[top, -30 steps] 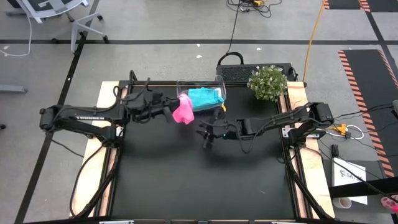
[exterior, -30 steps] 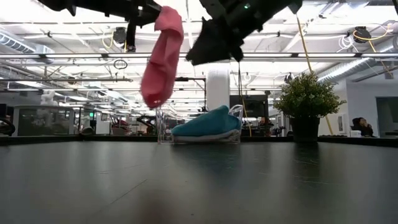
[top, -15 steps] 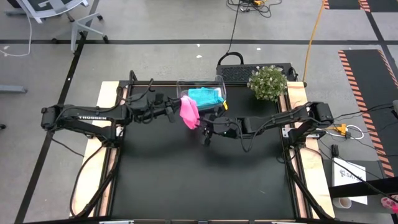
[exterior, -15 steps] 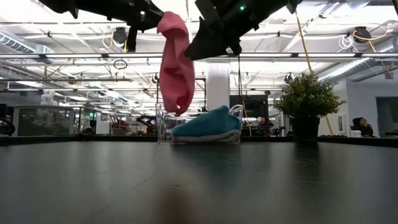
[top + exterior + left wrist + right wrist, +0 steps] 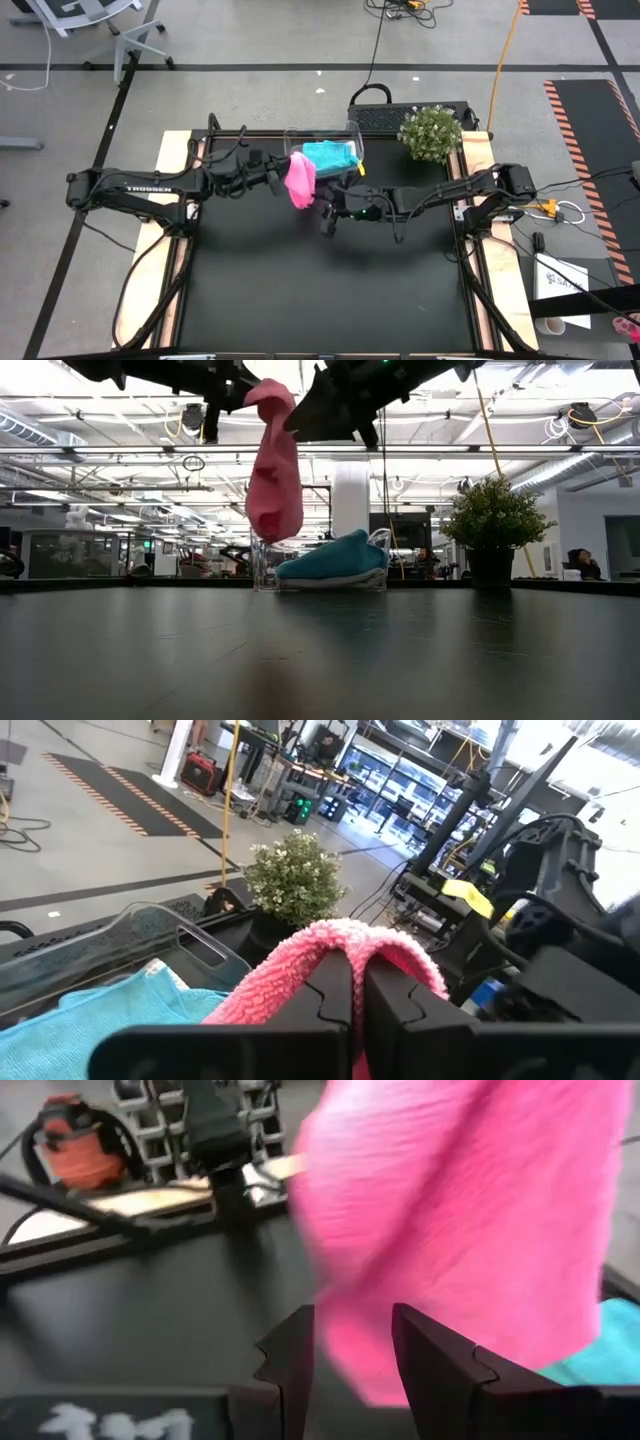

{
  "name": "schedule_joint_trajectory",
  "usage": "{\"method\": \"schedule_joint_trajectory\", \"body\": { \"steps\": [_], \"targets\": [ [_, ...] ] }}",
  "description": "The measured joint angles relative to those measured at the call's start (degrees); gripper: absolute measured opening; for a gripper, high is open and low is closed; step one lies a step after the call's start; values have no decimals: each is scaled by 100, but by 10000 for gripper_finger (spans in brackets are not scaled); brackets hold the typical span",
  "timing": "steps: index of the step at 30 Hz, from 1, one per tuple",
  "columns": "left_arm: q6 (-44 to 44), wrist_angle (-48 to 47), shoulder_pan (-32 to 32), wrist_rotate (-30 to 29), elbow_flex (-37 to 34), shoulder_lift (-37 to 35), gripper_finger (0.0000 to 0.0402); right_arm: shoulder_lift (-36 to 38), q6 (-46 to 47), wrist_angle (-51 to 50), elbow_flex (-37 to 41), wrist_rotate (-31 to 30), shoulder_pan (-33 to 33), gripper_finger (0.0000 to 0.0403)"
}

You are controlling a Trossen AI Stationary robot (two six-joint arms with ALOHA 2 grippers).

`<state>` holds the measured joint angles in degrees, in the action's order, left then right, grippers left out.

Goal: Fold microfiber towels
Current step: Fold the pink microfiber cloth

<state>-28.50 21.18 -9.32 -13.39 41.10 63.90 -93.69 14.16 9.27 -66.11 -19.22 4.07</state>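
**Pink towel hanging from my left gripper, right gripper at its edge**

I have the pink towel (image 5: 300, 180) pinched in the left gripper (image 5: 352, 1005). In the left wrist view its two fingers (image 5: 330, 995) are pressed together with the pink cloth bunched over and between their tips. From table height the towel (image 5: 273, 465) hangs as a long limp drape from that grip, well clear of the black table (image 5: 330, 290), its lower end just above the clear tub (image 5: 262, 565) behind it.

My right gripper (image 5: 350, 1345) is right beside the hanging cloth. In the right wrist view its fingers (image 5: 430, 1350) stand apart, with the towel (image 5: 450, 1220) filling the space just ahead of them and its lower edge showing in the gap between the tips. I cannot tell whether either finger is touching the cloth. From above, the right gripper (image 5: 328, 212) sits just to the right of the towel and slightly nearer the front of the table.

The teal towel (image 5: 330, 156) lies in the tub at the back of the table, near the potted plant (image 5: 431, 133).
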Motion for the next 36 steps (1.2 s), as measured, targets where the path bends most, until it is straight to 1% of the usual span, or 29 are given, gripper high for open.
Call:
{"method": "schedule_joint_trajectory", "body": {
  "steps": [3,8,14,19,23,28,30,31,33,34,35,36],
  "targets": [
    [44,-11,-43,5,0,0,4,0,13,-174,0,4,100,129],
    [46,-14,-83,17,0,0,7,0,12,-53,0,-36,158,129],
    [75,-14,-83,28,0,-2,9,0,-49,-51,0,-473,6,129],
    [79,-17,-83,36,0,-2,4,0,-28,-50,0,-476,-162,129],
    [82,-19,-83,37,0,-2,11,0,-29,-25,0,-474,-200,129],
    [123,-20,-83,39,0,-2,4,-1,-30,233,0,-474,-200,127],
    [123,-19,-83,39,0,-2,7,-32,-29,445,0,-469,-212,112],
    [123,-19,-83,39,0,-2,9,-42,-29,523,0,-458,-214,98],
    [125,-24,-83,41,0,-2,11,-46,-54,564,0,-419,-215,56],
    [125,-48,-83,40,0,-4,11,-46,-136,567,0,-294,-219,31],
    [127,-97,-83,43,0,-5,10,-46,-242,550,0,-186,-218,16],
    [127,-174,-83,67,0,-7,7,-25,-312,494,0,-98,-218,11]
  ]
}}
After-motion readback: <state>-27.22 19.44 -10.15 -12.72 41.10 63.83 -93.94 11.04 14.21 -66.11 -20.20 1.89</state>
